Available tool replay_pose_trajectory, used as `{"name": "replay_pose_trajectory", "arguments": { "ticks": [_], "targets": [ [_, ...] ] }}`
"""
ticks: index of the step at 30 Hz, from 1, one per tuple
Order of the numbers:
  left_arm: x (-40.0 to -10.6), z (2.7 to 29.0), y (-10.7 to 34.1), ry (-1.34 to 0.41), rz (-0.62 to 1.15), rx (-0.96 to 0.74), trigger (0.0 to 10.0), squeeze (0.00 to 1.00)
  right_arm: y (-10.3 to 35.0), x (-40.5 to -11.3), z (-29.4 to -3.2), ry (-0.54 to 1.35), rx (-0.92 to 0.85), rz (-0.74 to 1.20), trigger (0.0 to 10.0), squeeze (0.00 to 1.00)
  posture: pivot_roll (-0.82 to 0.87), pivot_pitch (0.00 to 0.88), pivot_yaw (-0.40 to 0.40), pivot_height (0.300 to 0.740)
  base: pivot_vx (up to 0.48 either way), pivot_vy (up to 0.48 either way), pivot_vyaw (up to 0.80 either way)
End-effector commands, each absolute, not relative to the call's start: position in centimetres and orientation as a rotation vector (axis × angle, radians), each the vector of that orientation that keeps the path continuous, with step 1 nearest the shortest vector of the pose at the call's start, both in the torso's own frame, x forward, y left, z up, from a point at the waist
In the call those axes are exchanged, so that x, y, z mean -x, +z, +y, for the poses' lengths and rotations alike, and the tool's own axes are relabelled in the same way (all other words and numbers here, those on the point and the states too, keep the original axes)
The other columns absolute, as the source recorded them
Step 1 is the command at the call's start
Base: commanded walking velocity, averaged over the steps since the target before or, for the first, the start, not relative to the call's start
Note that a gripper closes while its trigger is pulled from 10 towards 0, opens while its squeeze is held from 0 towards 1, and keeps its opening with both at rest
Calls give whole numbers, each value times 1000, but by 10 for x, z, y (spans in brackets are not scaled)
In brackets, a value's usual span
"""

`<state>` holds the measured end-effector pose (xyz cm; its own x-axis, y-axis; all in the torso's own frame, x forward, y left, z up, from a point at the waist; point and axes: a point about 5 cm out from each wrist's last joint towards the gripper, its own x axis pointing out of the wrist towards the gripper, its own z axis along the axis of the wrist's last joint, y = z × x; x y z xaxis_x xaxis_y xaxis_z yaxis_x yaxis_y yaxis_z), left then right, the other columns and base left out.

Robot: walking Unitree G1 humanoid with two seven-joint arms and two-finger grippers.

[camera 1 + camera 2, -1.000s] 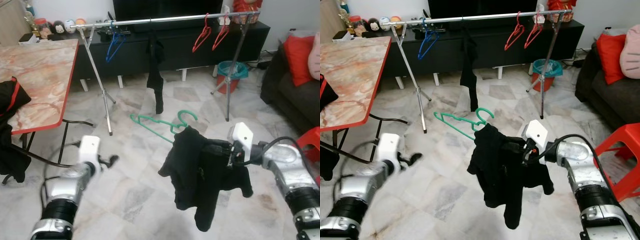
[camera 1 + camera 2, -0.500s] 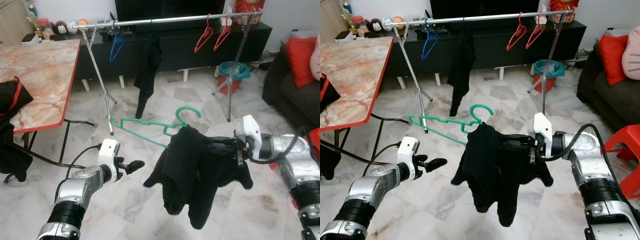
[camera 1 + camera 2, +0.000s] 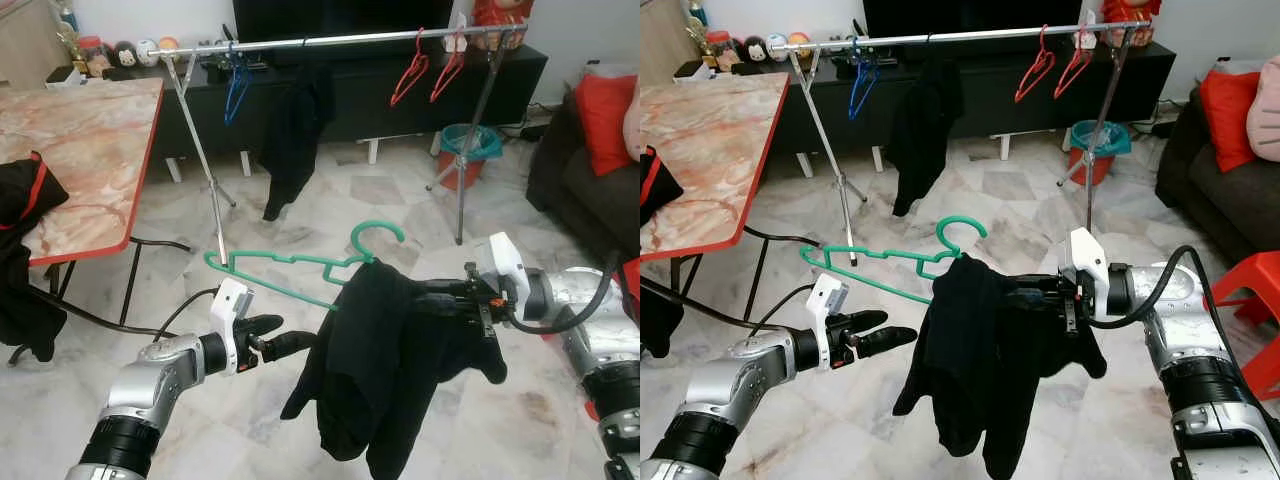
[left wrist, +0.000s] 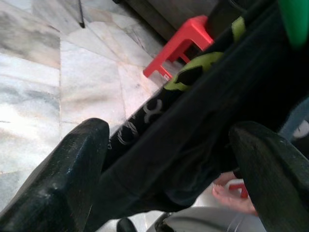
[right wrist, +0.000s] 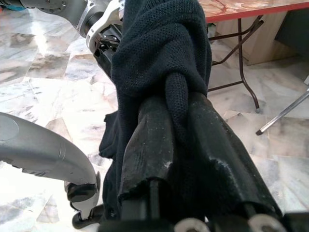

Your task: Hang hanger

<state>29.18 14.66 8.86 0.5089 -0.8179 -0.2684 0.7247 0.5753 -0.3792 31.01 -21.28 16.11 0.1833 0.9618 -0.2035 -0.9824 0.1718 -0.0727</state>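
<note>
A green hanger [image 3: 290,268] carries a black garment [image 3: 385,370] in mid-air over the floor. My right gripper [image 3: 432,300] is shut on the garment at the hanger's right shoulder; in the right wrist view its fingers [image 5: 154,145] are wrapped in black knit [image 5: 164,53]. My left gripper [image 3: 292,334] is open at the garment's left edge. The left wrist view has its fingers [image 4: 72,169] wide apart with the dark cloth [image 4: 193,121] between them. Behind stands the clothes rail [image 3: 330,40], with a blue hanger [image 3: 236,90], two red hangers [image 3: 408,75] and a black garment [image 3: 295,140].
A marble-topped table [image 3: 80,150] with a red edge stands at the left, with a black bag [image 3: 20,200] on it. A dark sofa [image 3: 580,170] and a red stool [image 3: 630,280] are at the right. A teal bin [image 3: 463,150] sits by the rail's right leg.
My left gripper has reached right to the hanging garment's edge. The hanger's left end has swung further left and levelled, and the garment hangs lower.
</note>
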Motion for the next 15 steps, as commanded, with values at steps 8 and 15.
{"name": "replay_pose_trajectory", "arguments": {
  "ticks": [8, 15],
  "targets": [
    [-298, 152, 83, -880, 461, -45, 10000, 0, 172, -317, -192, 1444, 260, 67, 10000, 0, -118, 0, -29, 740, 0, 0, 0],
    [-311, 154, 83, -717, 416, -46, 10000, 0, 157, -330, -184, 1243, 331, 77, 10000, 0, -115, 0, -31, 740, 0, 0, 0]
  ]
}}
